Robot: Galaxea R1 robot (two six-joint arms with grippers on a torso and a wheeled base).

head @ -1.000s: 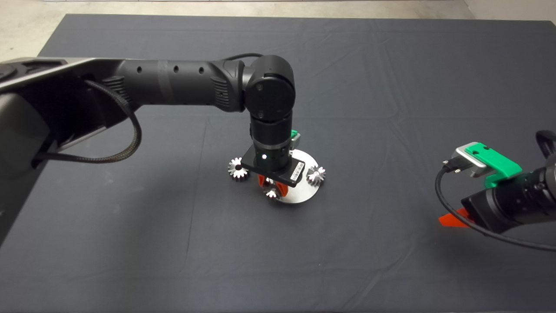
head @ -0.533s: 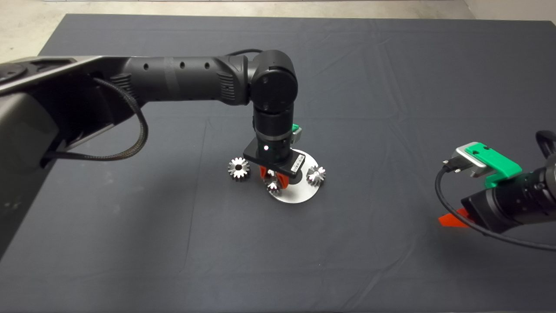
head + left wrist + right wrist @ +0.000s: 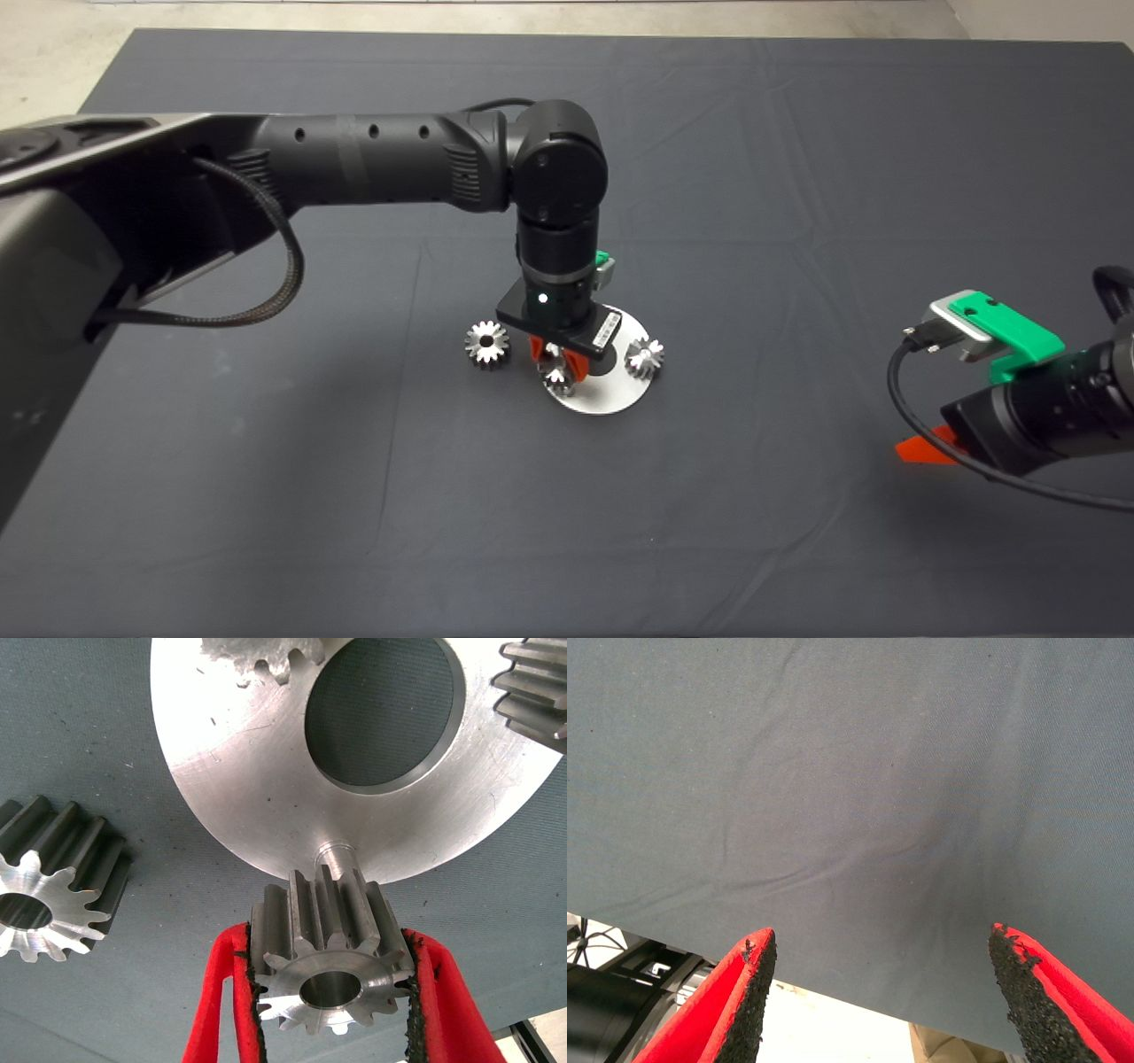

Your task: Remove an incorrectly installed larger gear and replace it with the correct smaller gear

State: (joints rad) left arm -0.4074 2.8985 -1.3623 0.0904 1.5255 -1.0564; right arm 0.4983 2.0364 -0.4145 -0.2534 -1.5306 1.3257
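Over the last second the left gripper (image 3: 332, 979) has slid a short way inward over the round, shiny silver metal base plate (image 3: 239, 788), carrying the smaller gear (image 3: 330, 967), a shiny silver toothed metal gear with a small centre hole; it now sits just above a short peg (image 3: 335, 853) at the plate's rim, so seating it looks close. Its red fingers (image 3: 226, 997) are clamped tight against the gear's teeth. The larger gear (image 3: 486, 341), silver with a dark centre hole, lies on the dark mat (image 3: 797, 221) beside the plate, while the right gripper (image 3: 877, 992) waits spread wide, holding nothing, at the mat's right edge.
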